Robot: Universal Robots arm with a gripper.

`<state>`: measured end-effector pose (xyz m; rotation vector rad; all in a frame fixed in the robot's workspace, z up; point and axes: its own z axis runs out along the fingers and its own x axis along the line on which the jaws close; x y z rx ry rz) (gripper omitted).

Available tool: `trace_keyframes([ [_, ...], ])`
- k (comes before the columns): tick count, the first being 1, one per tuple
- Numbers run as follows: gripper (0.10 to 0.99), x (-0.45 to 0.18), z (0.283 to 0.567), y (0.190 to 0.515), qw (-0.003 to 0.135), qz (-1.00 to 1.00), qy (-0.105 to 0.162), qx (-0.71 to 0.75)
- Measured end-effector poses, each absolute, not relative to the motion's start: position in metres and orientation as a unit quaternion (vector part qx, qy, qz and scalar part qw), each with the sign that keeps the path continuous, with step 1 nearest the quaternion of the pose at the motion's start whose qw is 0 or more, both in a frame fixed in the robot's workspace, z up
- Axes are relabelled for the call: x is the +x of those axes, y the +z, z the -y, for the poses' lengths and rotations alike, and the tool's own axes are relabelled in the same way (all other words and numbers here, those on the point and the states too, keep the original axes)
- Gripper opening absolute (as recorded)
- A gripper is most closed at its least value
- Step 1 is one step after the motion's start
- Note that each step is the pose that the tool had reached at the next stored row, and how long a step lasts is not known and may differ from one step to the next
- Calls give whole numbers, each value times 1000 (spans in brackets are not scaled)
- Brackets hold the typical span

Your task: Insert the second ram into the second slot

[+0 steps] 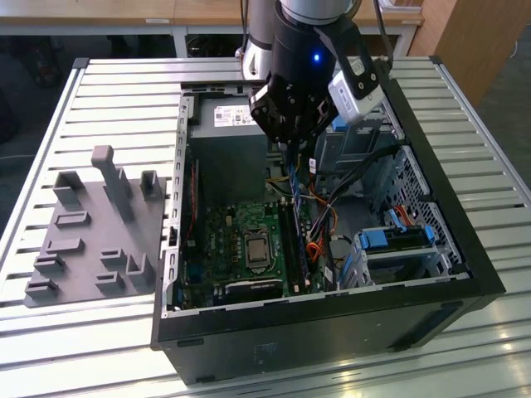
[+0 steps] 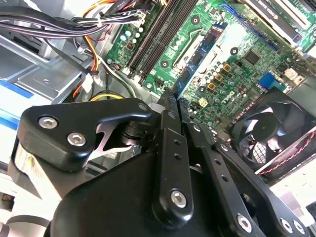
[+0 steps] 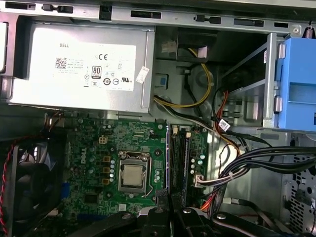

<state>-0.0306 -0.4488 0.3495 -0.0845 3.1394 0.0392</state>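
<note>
In the exterior view the gripper (image 1: 290,153) is hanging over the open computer case (image 1: 465,274), with its fingers pointing down into it. The second ram (image 1: 294,178) is showing as a thin blue strip directly under the fingertips. The memory slots (image 1: 290,236) are lying farther below on the motherboard (image 1: 241,240). Whether the stick's lower edge is touching them I cannot tell.

In the second wrist view the fingers (image 2: 168,133) are pressing almost together and appear to be pinching the second ram (image 2: 197,57) by its flat faces. It is therefore projecting straight out beyond the tips. That grip is probably keeping the thin board from tilting as it runs alongside the dark memory slots (image 2: 155,37) just beside it.

In the first wrist view the gripper (image 3: 170,212) is sitting in line with the memory slots (image 3: 178,155) stretching away beyond its tips, presumably so that stick and socket are lying lengthwise together.
</note>
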Motion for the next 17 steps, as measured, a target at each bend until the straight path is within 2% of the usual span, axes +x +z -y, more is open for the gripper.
trace_keyframes([
  [17,137,-31,449,342,0,-1000,12,-27],
])
